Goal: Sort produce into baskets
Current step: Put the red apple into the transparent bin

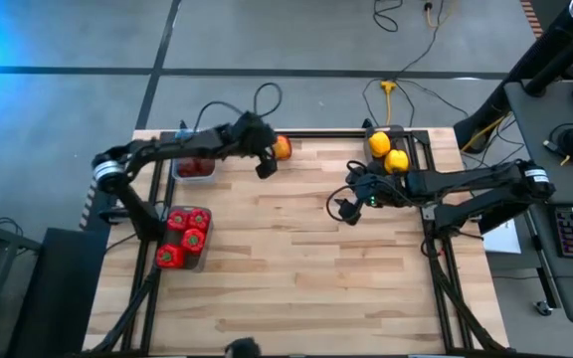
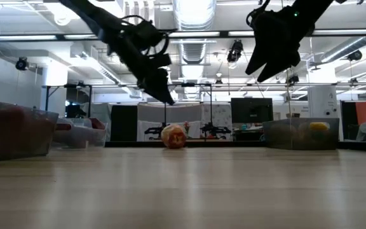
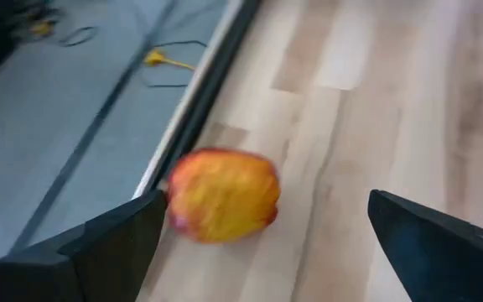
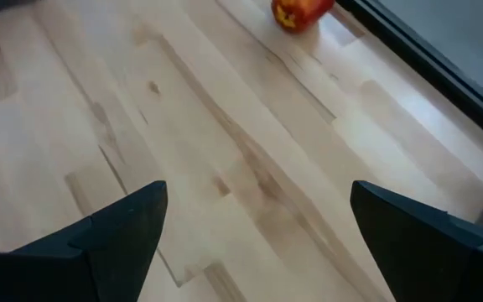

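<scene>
While no readable writing or brand is seen on any item, an orange-red fruit point(image 1: 283, 148) is found at about 12 o'clock on the tabletop point(image 1: 296, 268), close to its far edge and resting on the wood. Just beside it, toward 11 o'clock, the left tool point(image 1: 265, 165) is held above the surface with its fingers point(image 3: 99, 252) spread wide; nothing is gripped, and the fruit is seen between and beyond them, untouched. At 10 o'clock a basket point(image 1: 194, 169) with dark red produce is set, and at 9 o'clock a second basket point(image 1: 183, 239) is filled with red peppers point(image 1: 187, 224). At 1 o'clock yellow produce point(image 1: 388, 151) is held in a third basket point(image 2: 300, 135). The right tool point(image 1: 350, 206) is raised at about 2 o'clock, wide open and empty.
</scene>
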